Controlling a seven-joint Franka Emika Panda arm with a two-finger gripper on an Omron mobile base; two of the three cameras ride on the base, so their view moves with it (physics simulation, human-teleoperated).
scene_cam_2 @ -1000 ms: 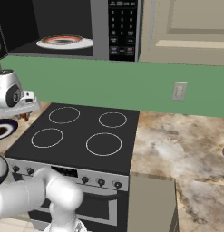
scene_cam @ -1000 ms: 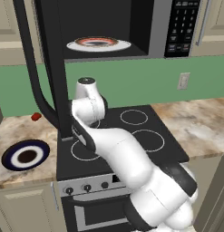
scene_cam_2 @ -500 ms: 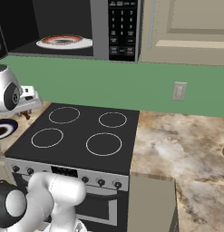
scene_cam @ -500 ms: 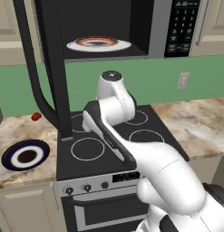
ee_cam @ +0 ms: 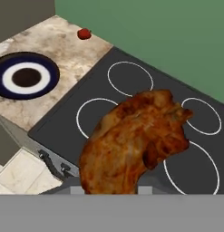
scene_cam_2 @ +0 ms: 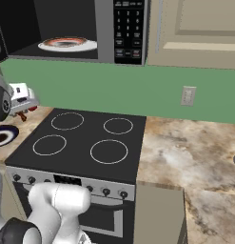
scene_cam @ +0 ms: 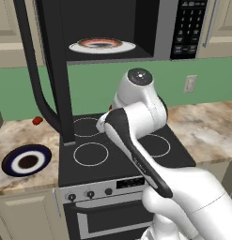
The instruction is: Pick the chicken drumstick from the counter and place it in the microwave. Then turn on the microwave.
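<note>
Gripper (ee_cam: 114,188) pinching chicken drumstick (ee_cam: 133,140) above stove; plate (scene_cam: 102,46) inside open microwave (scene_cam: 150,29).

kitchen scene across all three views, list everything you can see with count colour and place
chicken drumstick: 1, reddish-brown, held up close to the hand camera, above the stove
microwave: 1, black with silver trim, above the stove, door swung open
plate in microwave: 1, white with a reddish ring, on the microwave floor
stove: 1, black cooktop with four white rings, knobs along the front
counter: beige-brown marbled stone, on both sides of the stove
round dish: 1, dark blue and white with a dark centre, on the counter left of the stove
small red object: 1, bright red, on the counter by the green wall
wall outlet: 1, pale, on the green wall
end effector: 1, white, at the left edge of the right base view, shut on the chicken drumstick
</note>
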